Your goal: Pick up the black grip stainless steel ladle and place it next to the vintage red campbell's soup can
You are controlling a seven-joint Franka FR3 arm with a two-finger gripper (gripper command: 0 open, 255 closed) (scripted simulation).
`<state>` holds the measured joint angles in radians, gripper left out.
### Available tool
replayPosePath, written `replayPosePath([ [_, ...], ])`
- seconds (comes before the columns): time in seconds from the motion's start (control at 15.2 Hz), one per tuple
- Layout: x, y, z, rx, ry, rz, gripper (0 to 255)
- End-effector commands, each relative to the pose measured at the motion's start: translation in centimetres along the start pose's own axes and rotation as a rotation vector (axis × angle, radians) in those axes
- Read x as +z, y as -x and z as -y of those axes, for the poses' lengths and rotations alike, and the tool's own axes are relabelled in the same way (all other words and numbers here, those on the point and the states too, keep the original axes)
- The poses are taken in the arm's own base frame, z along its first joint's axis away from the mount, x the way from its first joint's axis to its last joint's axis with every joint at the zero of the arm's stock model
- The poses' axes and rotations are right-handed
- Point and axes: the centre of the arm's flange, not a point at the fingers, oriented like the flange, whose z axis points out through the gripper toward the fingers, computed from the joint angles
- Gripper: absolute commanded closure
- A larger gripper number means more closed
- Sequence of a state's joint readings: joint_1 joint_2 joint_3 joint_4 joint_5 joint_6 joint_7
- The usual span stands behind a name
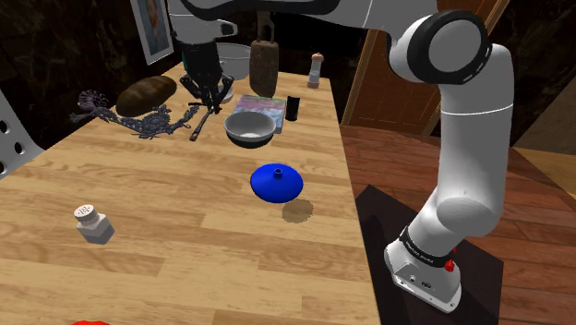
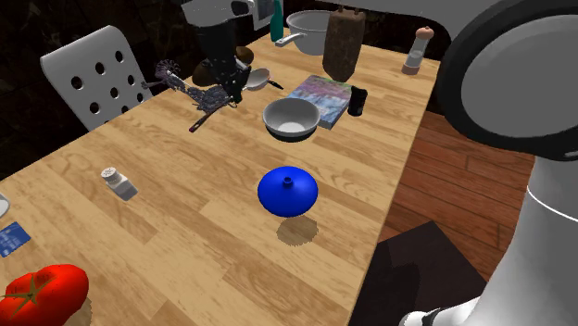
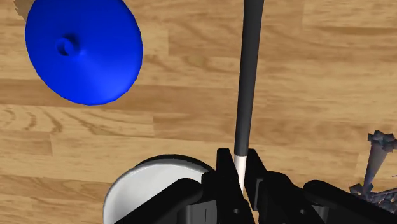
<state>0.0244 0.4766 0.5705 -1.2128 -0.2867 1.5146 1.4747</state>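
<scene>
The ladle has a long black handle (image 3: 245, 83) and a pale steel shaft that runs in between my fingers. My gripper (image 3: 240, 177) is shut on it where the handle meets the shaft. In the shoulder view the gripper (image 1: 210, 98) points down at the far end of the wooden table (image 1: 166, 268), with the ladle's handle (image 1: 198, 127) slanting out below it. In the second exterior view the gripper (image 2: 226, 91) has the ladle's steel bowl (image 2: 258, 79) just beyond it and the handle (image 2: 206, 115) on the near side. I cannot tell whether the ladle is off the table.
A grey bowl (image 1: 250, 127) and a blue lid (image 1: 276, 182) lie near the gripper. A tangled purple-grey ornament (image 1: 129, 118), a bread loaf (image 1: 146, 94), a book (image 1: 265, 105), a small black cylinder (image 1: 292, 108), a shaker (image 1: 93, 223), a tomato (image 2: 42, 292) and a white chair (image 2: 93, 74) are also here.
</scene>
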Motion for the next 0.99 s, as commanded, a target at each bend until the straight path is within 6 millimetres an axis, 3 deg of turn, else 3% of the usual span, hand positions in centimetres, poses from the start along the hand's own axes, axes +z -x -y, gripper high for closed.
replayPosePath([
  [0.0,0.2,-1.8,-2.0,0.0,0.0,0.0,255],
  [0.92,1.9,-14.3,-15.4,0.0,0.0,0.0,255],
])
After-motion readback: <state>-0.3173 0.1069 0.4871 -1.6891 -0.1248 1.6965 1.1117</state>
